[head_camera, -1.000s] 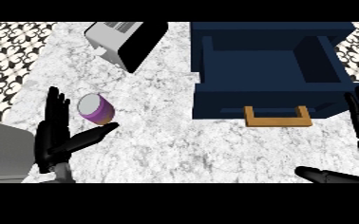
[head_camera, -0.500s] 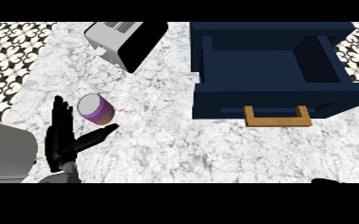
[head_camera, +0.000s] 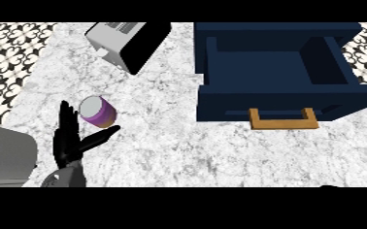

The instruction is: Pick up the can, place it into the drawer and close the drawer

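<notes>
The purple can (head_camera: 97,112) with a grey top stands on the white marble counter (head_camera: 179,145), left of the middle. My left hand (head_camera: 70,143) is open just below and left of it, fingers pointing up and the thumb stretched out under the can, not holding it. The dark blue drawer (head_camera: 276,104) is pulled open at the upper right, with a tan handle (head_camera: 283,120) on its front and nothing visible inside. Of my right hand (head_camera: 330,187) only a dark sliver shows at the lower edge.
A grey and black toaster (head_camera: 129,43) lies at the back, above the can. A grey rounded shape (head_camera: 14,157) fills the lower left corner. Black-and-white patterned tiles (head_camera: 18,48) border the counter's left side.
My left hand has slid down and slightly right, ending lower beside the can. My right hand has sunk almost out of the view at the lower right. The can and drawer have not moved.
</notes>
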{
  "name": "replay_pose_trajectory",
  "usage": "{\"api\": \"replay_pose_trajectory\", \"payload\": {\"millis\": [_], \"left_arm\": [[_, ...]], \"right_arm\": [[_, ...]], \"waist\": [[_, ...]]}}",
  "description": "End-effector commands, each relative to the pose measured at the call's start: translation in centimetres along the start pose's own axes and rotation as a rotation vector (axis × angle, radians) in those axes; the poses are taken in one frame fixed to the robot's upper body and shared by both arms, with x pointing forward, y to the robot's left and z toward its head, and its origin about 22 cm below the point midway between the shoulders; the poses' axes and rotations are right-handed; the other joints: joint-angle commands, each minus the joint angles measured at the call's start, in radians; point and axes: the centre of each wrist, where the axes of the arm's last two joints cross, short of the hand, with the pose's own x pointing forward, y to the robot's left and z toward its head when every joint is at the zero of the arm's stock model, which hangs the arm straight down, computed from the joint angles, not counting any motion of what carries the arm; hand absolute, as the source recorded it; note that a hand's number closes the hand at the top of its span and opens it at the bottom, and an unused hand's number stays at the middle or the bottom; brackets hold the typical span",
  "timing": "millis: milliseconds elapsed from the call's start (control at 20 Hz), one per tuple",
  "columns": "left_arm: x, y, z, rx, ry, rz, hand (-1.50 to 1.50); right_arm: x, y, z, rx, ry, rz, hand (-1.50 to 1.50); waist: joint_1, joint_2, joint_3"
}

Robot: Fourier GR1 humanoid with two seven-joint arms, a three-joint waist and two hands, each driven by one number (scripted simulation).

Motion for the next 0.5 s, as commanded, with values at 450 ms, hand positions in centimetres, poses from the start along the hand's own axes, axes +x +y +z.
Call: {"api": "replay_pose_trajectory", "payload": {"millis": [450], "left_arm": [[-3.9,1.2,-1.9,0.016,0.03,0.025,-1.5]], "right_arm": [[1.2,1.2,0.2,-0.006,-0.006,-0.018,-1.5]], "waist": [[-0.003,0.001,0.0]]}}
